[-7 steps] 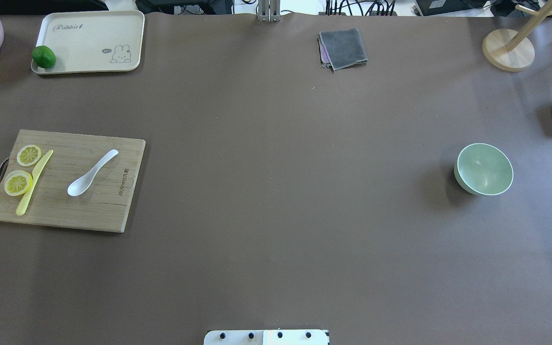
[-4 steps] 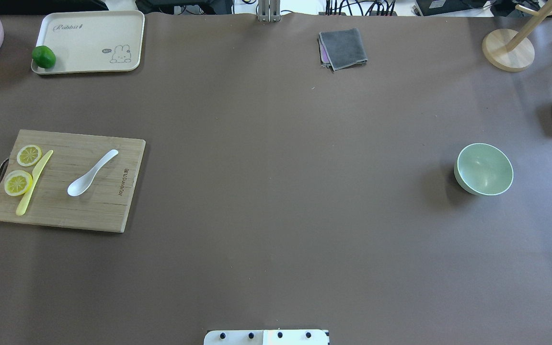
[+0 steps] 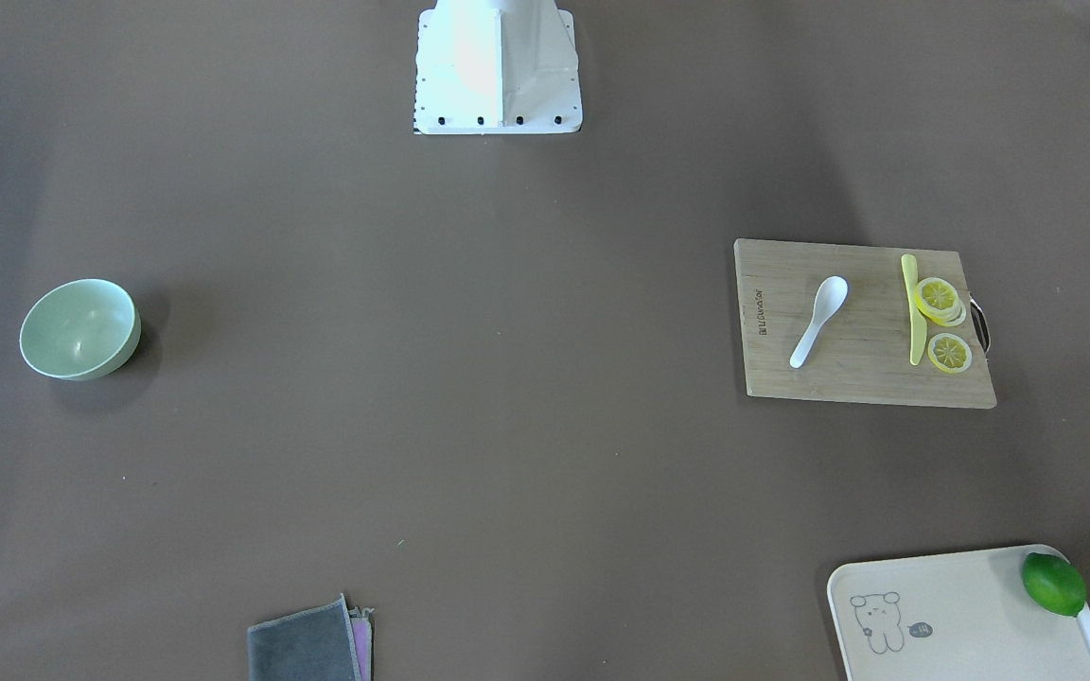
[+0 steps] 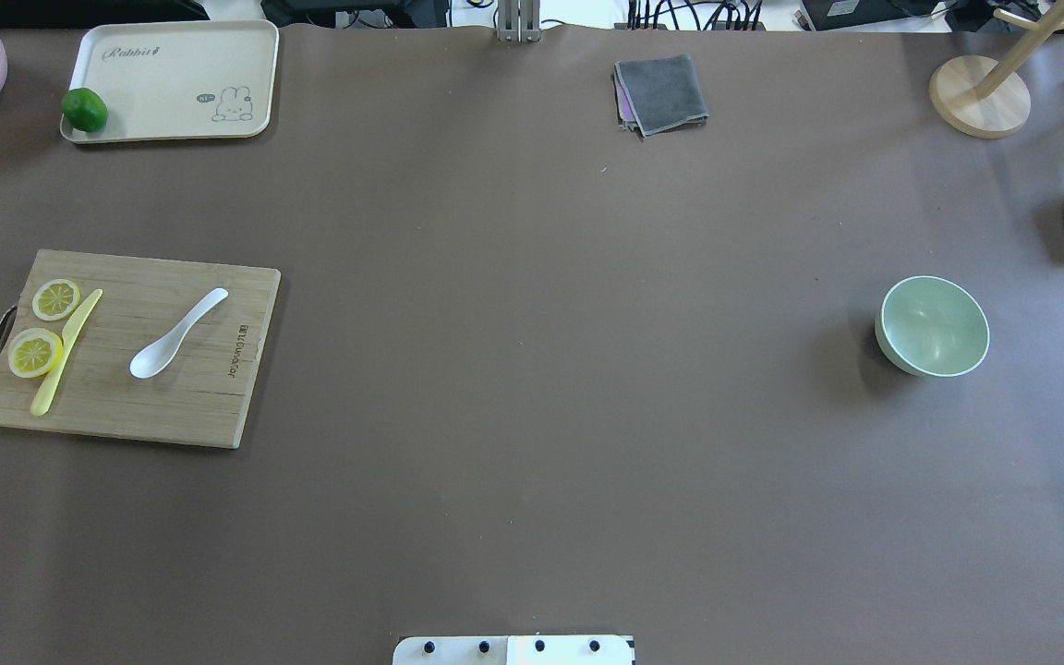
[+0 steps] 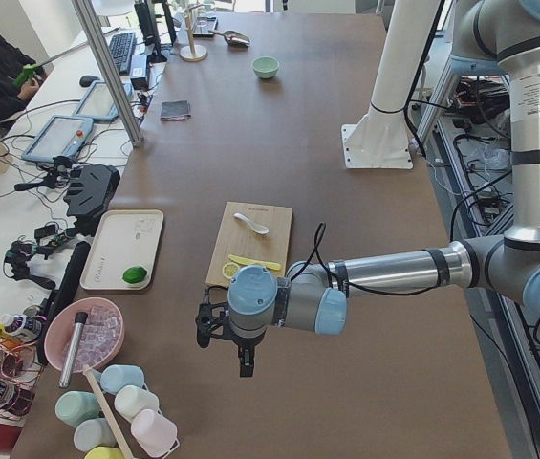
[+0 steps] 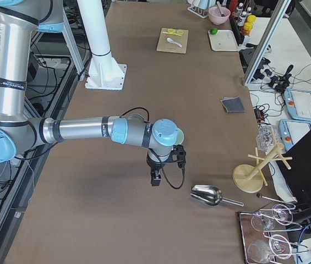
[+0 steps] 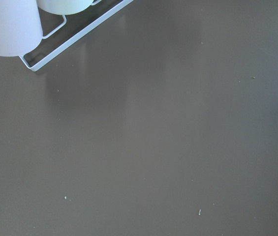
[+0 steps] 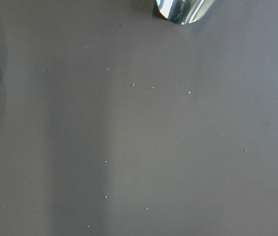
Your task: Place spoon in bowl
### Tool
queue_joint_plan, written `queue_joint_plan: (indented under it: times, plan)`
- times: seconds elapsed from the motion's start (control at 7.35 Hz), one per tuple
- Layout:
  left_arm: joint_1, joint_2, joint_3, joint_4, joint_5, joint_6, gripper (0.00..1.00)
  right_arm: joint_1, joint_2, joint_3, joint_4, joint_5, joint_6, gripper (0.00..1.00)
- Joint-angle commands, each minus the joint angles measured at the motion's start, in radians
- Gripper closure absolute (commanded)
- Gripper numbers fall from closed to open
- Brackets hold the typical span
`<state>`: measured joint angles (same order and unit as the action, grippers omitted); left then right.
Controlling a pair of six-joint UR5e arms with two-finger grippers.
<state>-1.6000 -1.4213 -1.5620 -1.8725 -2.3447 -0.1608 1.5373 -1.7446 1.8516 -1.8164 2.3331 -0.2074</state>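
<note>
Nothing moved since earlier; spoon [image 4: 176, 334] sits on the board [image 4: 209, 406] near my left gripper [image 5: 247, 366], bowl [image 4: 934, 325] beside my right gripper [image 6: 155, 180], I can't tell either's opening, and that glossy handle could slip or I clip the lemon slices [image 4: 35, 352].

Overhead and front-facing cameras look down from opposite sides, sharing the bowl [image 4: 934, 325].

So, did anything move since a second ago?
Nothing visibly changed. The spoon lies on the cutting board just as before, and the bowl sits empty in the same spot far across the table.
</note>
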Motion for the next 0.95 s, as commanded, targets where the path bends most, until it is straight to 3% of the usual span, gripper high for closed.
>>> queue_joint_plan:
  times: [0.0, 0.27, 0.54, 0.82]
  plan:
    - [0.002, -0.004, 0.0, -0.005, -0.001, -0.002, 0.02, -0.018, 0.025, -0.002, -0.001, 0.012, 0.035, 0.0]
    - [0.0, -0.002, -0.01, -0.01, -0.01, -0.002, 0.02, -0.086, 0.042, -0.009, 0.02, 0.029, 0.048, 0.0]
    - [0.002, -0.01, -0.004, -0.005, -0.025, -0.002, 0.02, -0.117, 0.086, -0.009, 0.063, 0.103, 0.199, 0.0]
    - [0.0, -0.001, -0.006, -0.008, -0.027, -0.002, 0.02, -0.172, 0.111, -0.012, 0.161, 0.106, 0.342, 0.0]
